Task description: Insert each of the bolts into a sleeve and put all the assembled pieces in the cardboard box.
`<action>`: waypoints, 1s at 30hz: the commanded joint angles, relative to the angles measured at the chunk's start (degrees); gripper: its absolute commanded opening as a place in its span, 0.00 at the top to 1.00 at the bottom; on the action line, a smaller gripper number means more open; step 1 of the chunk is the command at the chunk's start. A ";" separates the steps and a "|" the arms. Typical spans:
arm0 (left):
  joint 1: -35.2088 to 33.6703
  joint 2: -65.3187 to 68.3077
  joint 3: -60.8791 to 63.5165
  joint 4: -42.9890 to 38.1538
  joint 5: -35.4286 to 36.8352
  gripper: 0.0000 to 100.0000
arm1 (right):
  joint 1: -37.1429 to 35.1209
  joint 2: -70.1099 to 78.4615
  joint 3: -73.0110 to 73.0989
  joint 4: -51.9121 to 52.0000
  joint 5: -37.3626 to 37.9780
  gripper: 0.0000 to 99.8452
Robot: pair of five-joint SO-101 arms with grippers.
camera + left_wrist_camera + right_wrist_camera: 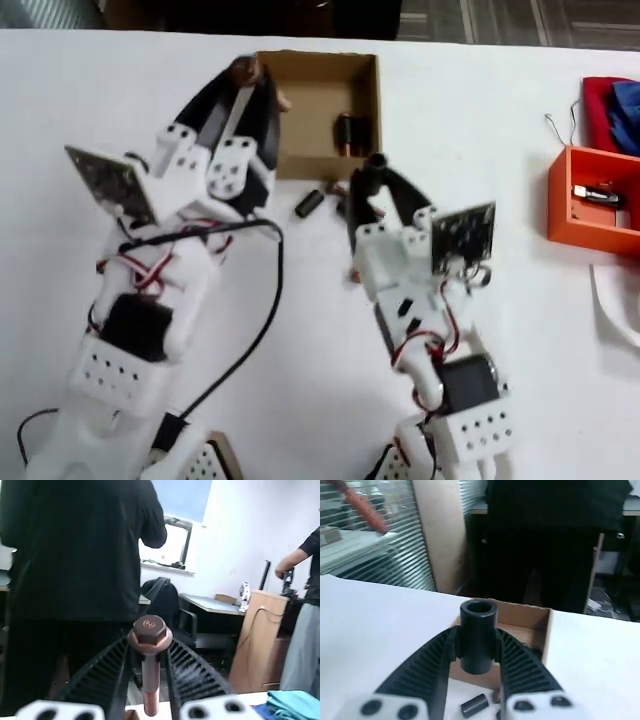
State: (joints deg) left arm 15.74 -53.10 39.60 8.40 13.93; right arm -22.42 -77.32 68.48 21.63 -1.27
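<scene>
— At the cardboard box's left edge, high view, what is held?
— 1 bolt, clamped by the left gripper.
— And below the box?
— 1 sleeve, gripped by the right gripper.

We see the bolt as coppery metal with a dull sheen, the sleeve as smooth matt black, the cardboard box as plain matt brown card, and the table as smooth white.

Fig. 1. I operate in an office-like lab. A desk, a black office chair and window blinds stand beyond my white table.
</scene>
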 commanded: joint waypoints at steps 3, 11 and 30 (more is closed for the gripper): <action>4.48 2.46 -5.58 -1.14 0.44 0.97 | -2.42 -8.40 3.78 -1.27 10.73 0.98; 9.67 2.73 -5.41 8.18 0.18 0.97 | -1.01 -11.47 6.59 -1.27 12.13 0.98; 11.78 2.90 -10.15 17.93 0.62 0.97 | 5.93 -2.68 9.67 -10.42 12.13 0.98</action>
State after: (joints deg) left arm 26.99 -50.37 33.63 25.45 14.11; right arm -17.14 -81.19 78.77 13.19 10.77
